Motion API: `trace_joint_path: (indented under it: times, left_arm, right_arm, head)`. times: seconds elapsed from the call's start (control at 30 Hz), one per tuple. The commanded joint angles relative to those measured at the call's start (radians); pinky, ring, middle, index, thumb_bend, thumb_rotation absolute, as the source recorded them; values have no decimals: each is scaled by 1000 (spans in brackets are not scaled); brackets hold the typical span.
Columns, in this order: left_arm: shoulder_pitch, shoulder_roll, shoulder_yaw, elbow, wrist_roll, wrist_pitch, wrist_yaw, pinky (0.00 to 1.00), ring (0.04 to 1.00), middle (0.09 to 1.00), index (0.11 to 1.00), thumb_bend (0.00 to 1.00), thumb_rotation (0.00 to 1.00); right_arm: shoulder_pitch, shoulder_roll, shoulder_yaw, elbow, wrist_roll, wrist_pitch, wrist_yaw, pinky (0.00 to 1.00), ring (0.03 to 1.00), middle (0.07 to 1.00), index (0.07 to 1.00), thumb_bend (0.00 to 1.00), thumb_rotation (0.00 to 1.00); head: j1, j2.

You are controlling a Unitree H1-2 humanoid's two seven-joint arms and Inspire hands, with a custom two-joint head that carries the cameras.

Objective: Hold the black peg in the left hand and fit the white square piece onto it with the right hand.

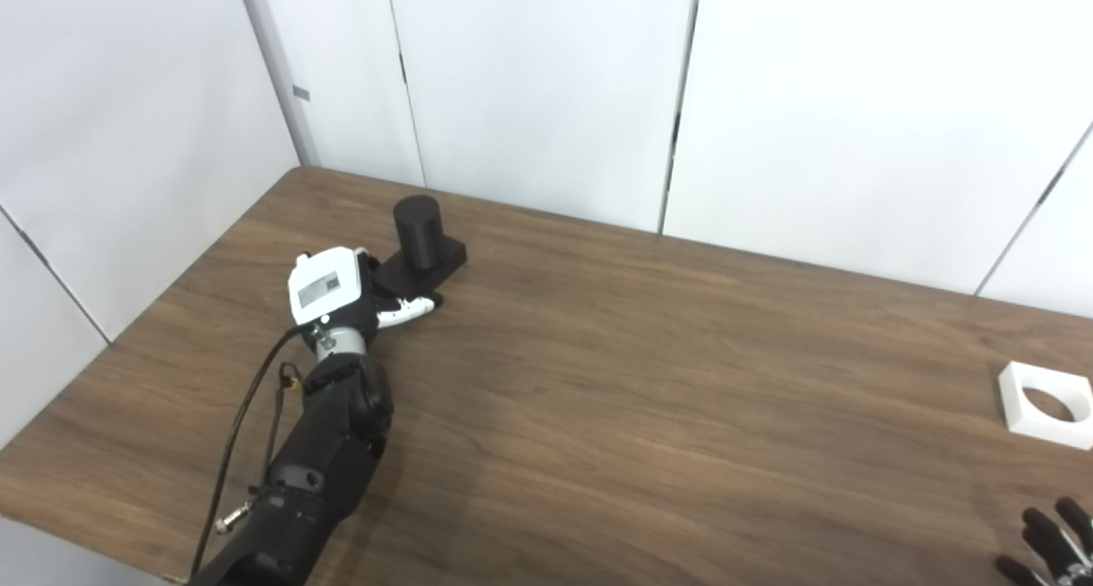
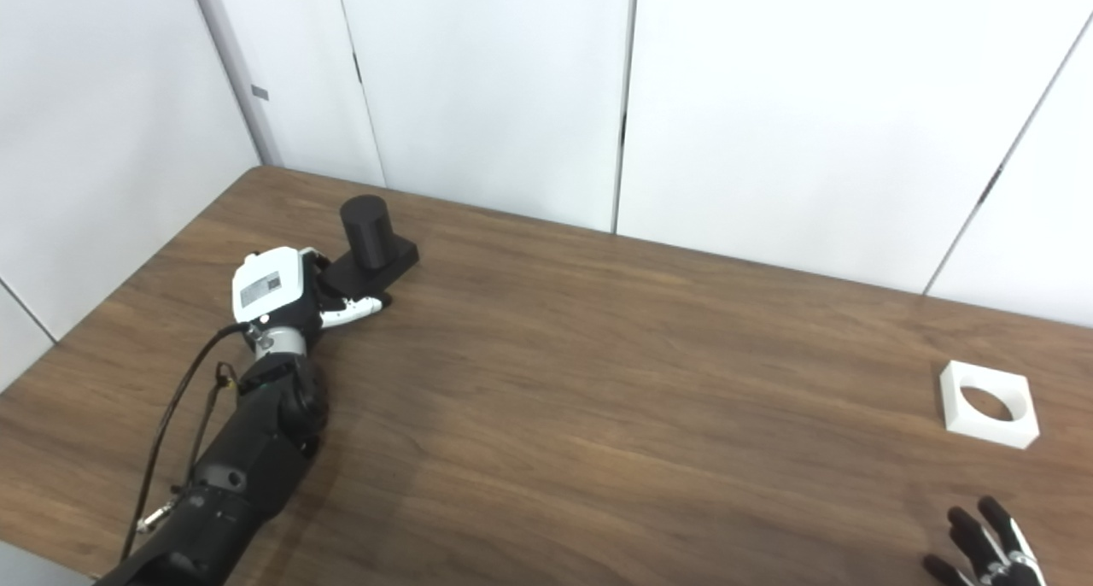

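A black peg (image 1: 417,230), a short upright cylinder on a flat black square base (image 1: 444,260), stands on the table at the far left. My left hand (image 1: 341,294) is right against the base's near-left corner. Its white thumb lies along the base's near edge, and its fingers are hidden behind the back of the hand. The white square piece (image 2: 989,404), with a round hole through it, lies flat at the far right. Only the dark, spread fingertips of my right hand (image 2: 986,547) show at the bottom right corner. They hold nothing and are a little nearer than the white piece.
The brown wooden table (image 1: 649,381) ends at white wall panels (image 1: 546,90) just behind the peg. Its left edge runs diagonally close to my left arm (image 1: 316,466). A black cable (image 1: 243,415) hangs beside that arm.
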State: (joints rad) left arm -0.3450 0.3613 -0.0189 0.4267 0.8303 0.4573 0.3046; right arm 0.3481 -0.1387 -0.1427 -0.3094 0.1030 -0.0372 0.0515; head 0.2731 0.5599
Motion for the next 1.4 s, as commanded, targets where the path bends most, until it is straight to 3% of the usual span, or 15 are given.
trace_joint_path:
  times: [0.0,0.03,0.07,0.17,0.47,0.7,0.83,0.97,1.1,1.37]
  left_arm:
    - [-37,21,-8,0,-15,-25,34,975,850,781,595,910,403]
    - [-38,18,-4,5,-28,-40,56,973,847,775,580,894,380]
    - [-38,16,0,11,-44,-57,77,966,832,755,525,674,204]
    - [-39,14,8,26,-83,-103,124,964,812,718,486,540,83]
    - [-35,24,-5,12,-126,-112,144,927,804,694,479,523,52]
    - [-16,27,-10,-10,-141,-129,155,895,797,692,479,522,51]
    - [44,7,-5,-107,-157,-149,146,860,800,692,480,522,51]
    - [122,-8,-37,-244,-158,-158,91,773,791,705,481,520,52]
    - [194,-25,-70,-365,-166,-176,32,720,780,709,484,519,55]
    - [321,-61,-150,-554,-138,-209,-76,696,788,729,485,522,54]
  right_arm:
    - [-14,6,7,-18,0,-23,2,932,902,865,920,850,983]
    - [-14,5,7,-16,1,-25,2,932,901,864,920,850,983]
    - [-14,5,7,-15,2,-25,3,940,903,864,920,859,981]
    - [-14,6,9,-17,-5,-20,-1,964,911,868,926,870,982]
    - [-15,6,15,-20,-17,-18,-7,990,922,871,931,867,999]
    - [-22,15,18,-21,-6,-13,-11,950,915,866,925,858,987]
    - [-26,16,24,-17,-19,-19,-17,983,925,875,937,838,999]
    - [-27,12,35,-17,-30,-25,-17,997,930,881,944,816,1000]
    - [-29,1,48,-21,-7,-18,0,1000,995,951,990,820,1000]
    - [-23,31,60,-84,2,77,-25,1000,1000,971,1000,716,1000]
  head:
    - [1,1]
    - [1,1]
    - [2,0]
    - [-1,1]
    - [-5,0]
    - [-19,4]
    - [-40,10]
    - [-61,17]
    - [-81,25]
    - [-147,59]
